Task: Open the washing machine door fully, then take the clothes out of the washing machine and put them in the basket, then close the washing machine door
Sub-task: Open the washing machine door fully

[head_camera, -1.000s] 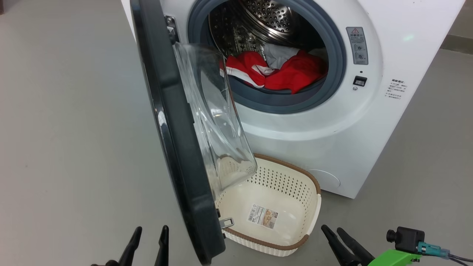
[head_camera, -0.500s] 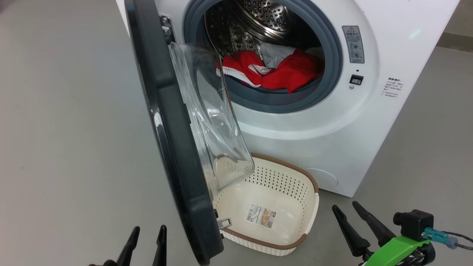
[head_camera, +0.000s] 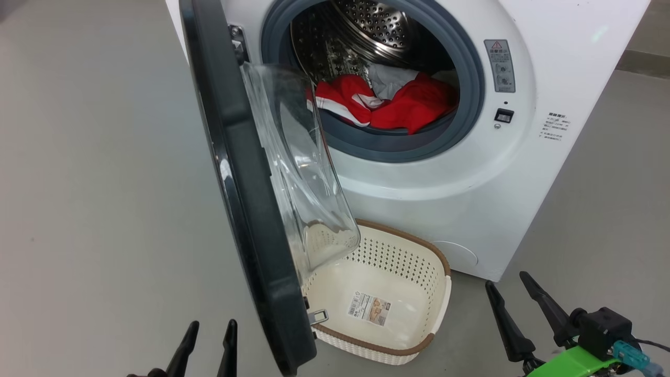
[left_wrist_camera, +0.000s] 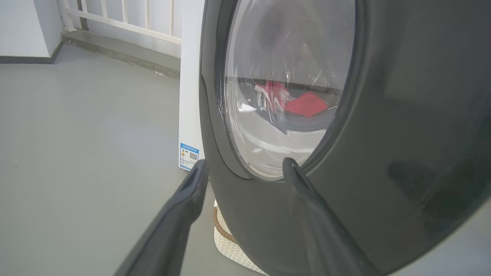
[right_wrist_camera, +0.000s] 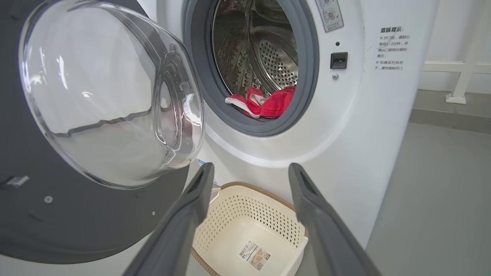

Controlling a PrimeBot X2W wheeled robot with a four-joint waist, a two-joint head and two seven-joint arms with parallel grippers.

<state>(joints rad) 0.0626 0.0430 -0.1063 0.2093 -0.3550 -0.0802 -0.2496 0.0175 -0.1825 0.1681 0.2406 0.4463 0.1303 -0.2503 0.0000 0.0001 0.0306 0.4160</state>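
Blue label (left_wrist_camera: 188,156) on washing machine (left_wrist_camera: 190,76) side, left wrist view.

Setting bright red, white-striped fabric clothes (head_camera: 413,107) against the big white washing machine (head_camera: 434,193). Ringing clear glass in glossy black on the large round washing machine door (head_camera: 246,173). Edging the small cream perforated plastic basket (head_camera: 392,259) in woven-look brown.

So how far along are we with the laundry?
Done: the door stands swung out, about square to the washer; whether that is its full swing I cannot tell. In hand: nothing; the left gripper and right gripper are open and empty. Left: the clothes lie in the drum, the basket is empty, then the door needs closing.
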